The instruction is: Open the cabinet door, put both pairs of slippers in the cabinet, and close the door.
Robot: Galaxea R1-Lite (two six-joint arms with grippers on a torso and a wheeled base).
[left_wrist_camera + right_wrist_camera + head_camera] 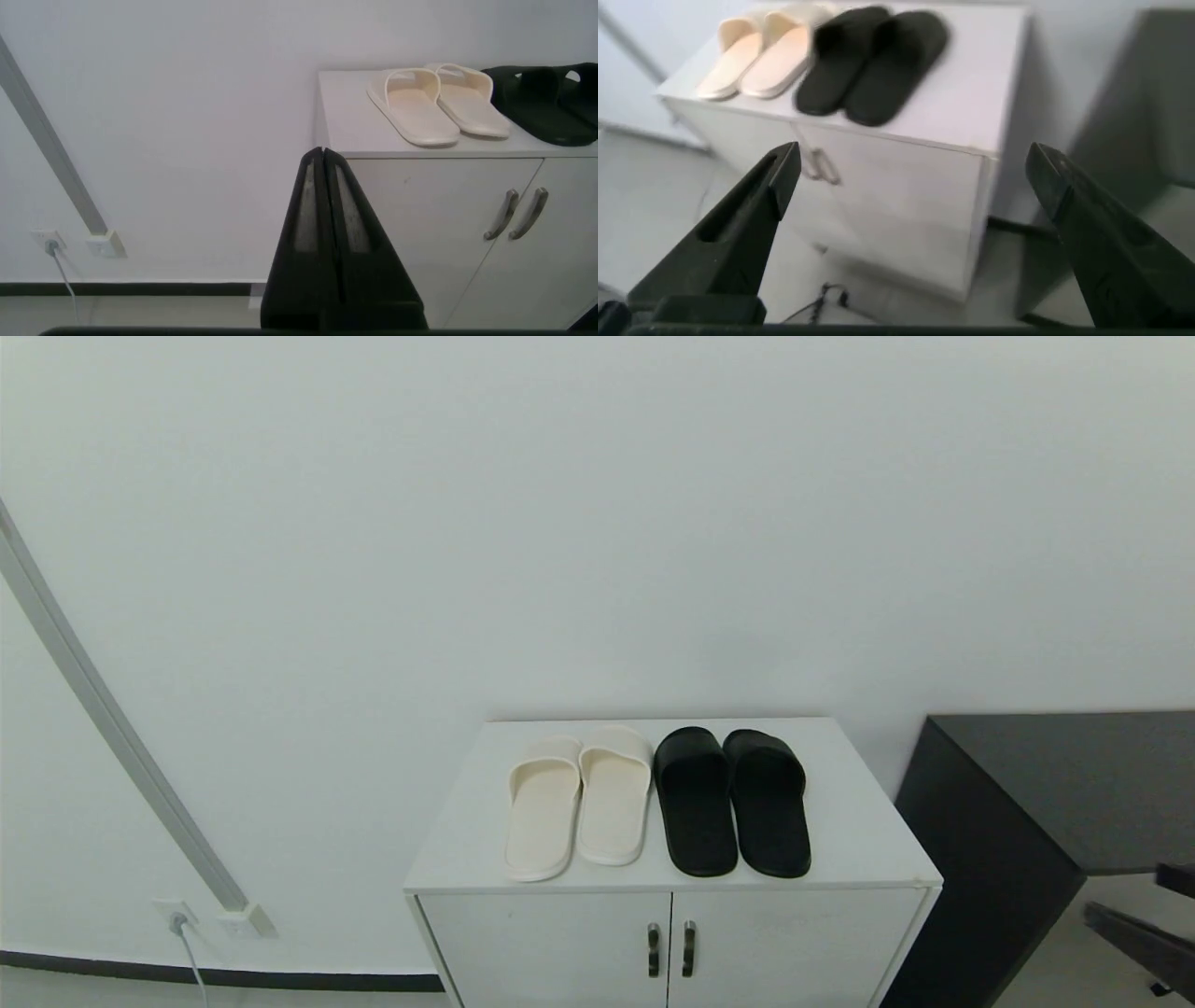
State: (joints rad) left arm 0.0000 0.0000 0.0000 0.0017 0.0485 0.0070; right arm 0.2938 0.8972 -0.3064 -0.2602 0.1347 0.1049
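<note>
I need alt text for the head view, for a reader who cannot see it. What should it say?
A cream pair of slippers and a black pair of slippers lie side by side on top of a white cabinet whose two doors are shut. A dark table stands to its right, against a plain white wall.

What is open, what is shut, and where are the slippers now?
Cabinet doors: shut.
White slippers: side by side on the cabinet top.
Black slippers: beside them, also on top.
Left pincer: shut.
Right pincer: open, empty.
Plug: plugged in.
</note>
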